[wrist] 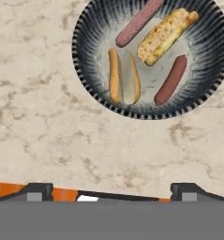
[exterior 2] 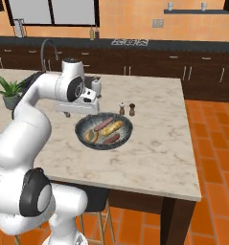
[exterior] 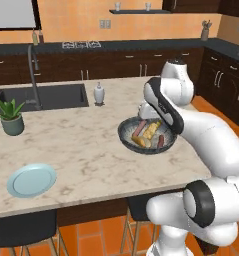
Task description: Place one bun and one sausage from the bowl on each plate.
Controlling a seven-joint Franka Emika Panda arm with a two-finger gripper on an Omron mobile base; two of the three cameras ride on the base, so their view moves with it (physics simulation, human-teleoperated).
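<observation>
The open, empty jaws are held short of the dark grey speckled bowl (wrist: 151,56); the golden-tan bun (wrist: 166,35) is seen lying diagonally beyond them.

The arm (exterior: 211,145) is showing glossy white rounded shells, with dark grey bands ringing its joints and small dark fingertips (wrist: 36,191) on the hand.

Stone top, glazed bowl

The counter (wrist: 48,136) looks like polished beige marble with brown veins. The bowl (wrist: 90,28) has a dark ribbed rim and speckled glossy inside; the sausages (wrist: 171,79) look smooth, one bun (wrist: 162,36) crumbly.
</observation>
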